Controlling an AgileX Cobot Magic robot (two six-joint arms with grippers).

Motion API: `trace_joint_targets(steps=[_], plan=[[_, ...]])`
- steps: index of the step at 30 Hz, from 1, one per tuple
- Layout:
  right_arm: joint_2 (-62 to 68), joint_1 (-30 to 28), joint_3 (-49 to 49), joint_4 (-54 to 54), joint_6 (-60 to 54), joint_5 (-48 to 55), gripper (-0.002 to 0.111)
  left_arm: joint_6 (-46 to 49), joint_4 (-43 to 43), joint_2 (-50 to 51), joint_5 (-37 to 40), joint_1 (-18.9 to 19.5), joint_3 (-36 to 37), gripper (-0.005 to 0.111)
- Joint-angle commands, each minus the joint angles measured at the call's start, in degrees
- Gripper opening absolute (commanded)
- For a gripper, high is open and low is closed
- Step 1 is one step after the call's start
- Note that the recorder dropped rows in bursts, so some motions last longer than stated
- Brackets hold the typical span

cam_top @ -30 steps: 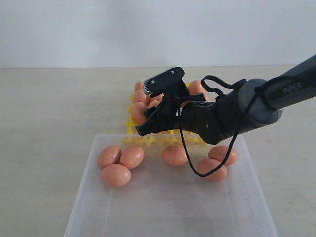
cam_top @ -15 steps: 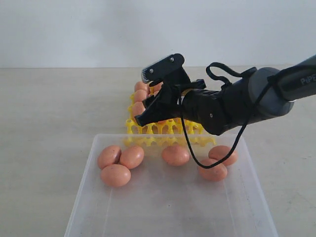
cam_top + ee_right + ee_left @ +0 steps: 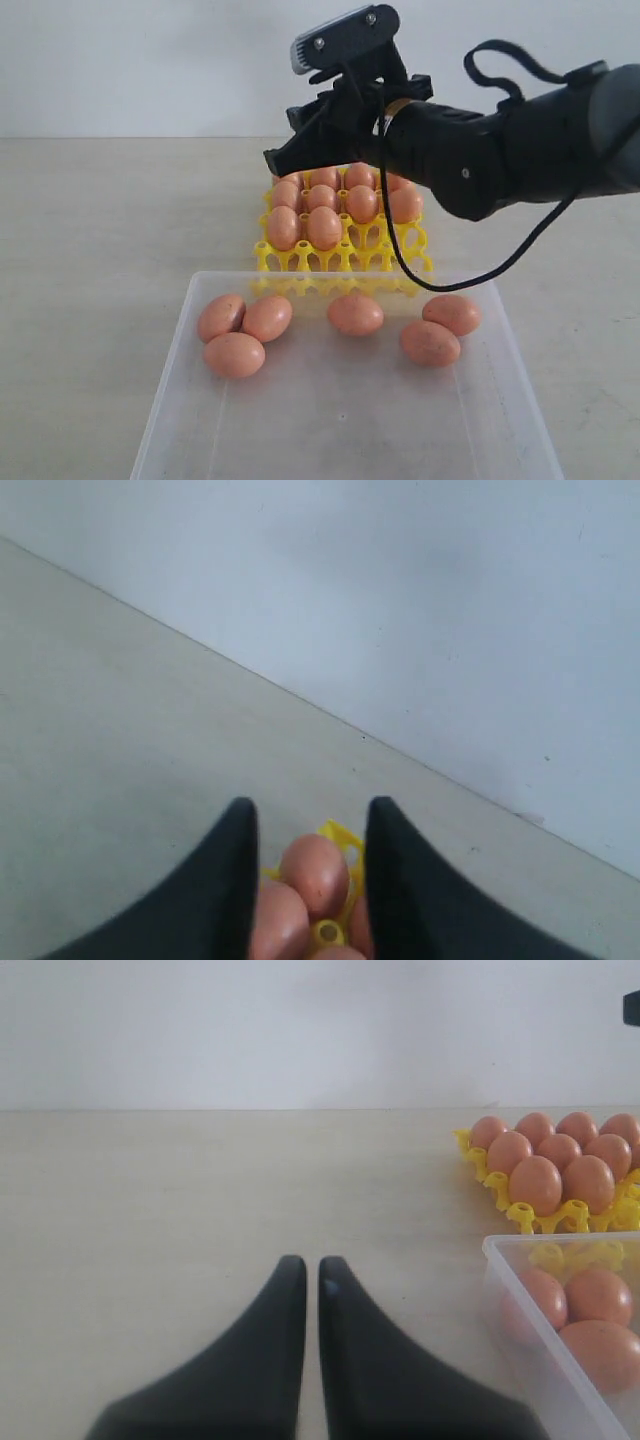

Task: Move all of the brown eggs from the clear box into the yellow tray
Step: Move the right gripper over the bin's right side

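My right gripper (image 3: 285,140) hangs in the air above the far side of the tray (image 3: 340,262), jaws parted and gripping nothing. In its wrist view the right gripper (image 3: 308,812) frames two or three eggs (image 3: 315,870) and a corner of yellow lattice (image 3: 343,837) far below the gap; none of them touches the fingers (image 3: 232,860). A black cable (image 3: 500,262) loops down from the arm in front of the tray.

My left gripper (image 3: 308,1265) shows only in its own wrist view. Its fingers are pressed together with a hairline slit between them and nothing clamped, over bare table (image 3: 150,1210), well apart from the box (image 3: 520,1260) and the tray (image 3: 520,1215).

The tray sits just behind the box (image 3: 350,420). Its near edge is blurred through the frosted far wall, so I cannot tell whether the two touch. Eggs (image 3: 323,228) fill its far rows and two cups at the left of the next row (I make it ten, though the gripper overlaps the back row and the count is not certain). The nearest cups show bare yellow.

Six eggs (image 3: 356,313) lie in the far half of the box: three clustered and touching at left, one near the middle, and two close together at right.

In the exterior view the frame cuts off the box's near end. The left wrist view clips both containers at its edge. A pale wall (image 3: 150,60) rises beyond the table (image 3: 100,250).
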Motion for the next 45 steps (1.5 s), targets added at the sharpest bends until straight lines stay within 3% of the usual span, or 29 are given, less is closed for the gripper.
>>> trace_joint_targets(steps=[1, 3, 7, 8, 10, 13, 19, 26, 37, 42, 45], plan=[[-6.51, 1.10, -0.03, -0.04, 0.95, 10.50, 0.001, 0.15, -0.06, -0.12, -0.07, -0.51, 0.23, 0.004], [-8.56, 1.10, -0.03, -0.04, 0.50, 18.94, 0.000, 0.15, -0.06, -0.12, -0.07, -0.51, 0.23, 0.004], [-10.30, 1.10, -0.03, -1.46, -5.23, 51.91, 0.000, 0.15, -0.06, -0.12, -0.07, -0.51, 0.23, 0.004], [-10.30, 1.10, -0.03, -1.46, -5.23, 64.52, 0.000, 0.15, -0.06, -0.12, -0.07, -0.51, 0.23, 0.004], [-10.30, 1.10, -0.03, -1.46, -5.12, 77.39, 0.000, 0.15, -0.06, -0.12, -0.07, -0.51, 0.23, 0.004], [-10.30, 1.10, -0.03, -1.19, -4.60, 86.34, 0.000, 0.15, -0.06, -0.12, -0.07, -0.51, 0.23, 0.004], [-10.30, 1.10, -0.03, 4.84, -3.66, 89.60, 0.000, 0.15, -0.06, -0.12, -0.07, -0.51, 0.23, 0.004], [-14.60, 1.10, -0.03, 18.64, -16.95, 92.84, 0.000, 0.15, -0.06, -0.12, -0.07, -0.51, 0.23, 0.004], [-31.57, 1.10, -0.03, 12.01, -21.34, 75.76, 0.000, 0.15, -0.06, -0.12, -0.07, -0.51, 0.23, 0.004], [-32.36, 1.10, -0.03, 11.88, -35.03, 81.19, 0.003, 0.15, -0.06, -0.12, -0.07, -0.51, 0.23, 0.004], [-30.91, 1.10, -0.03, 11.39, -39.94, 85.75, 0.016, 0.15, -0.06, -0.12, -0.07, -0.51, 0.23, 0.004]])
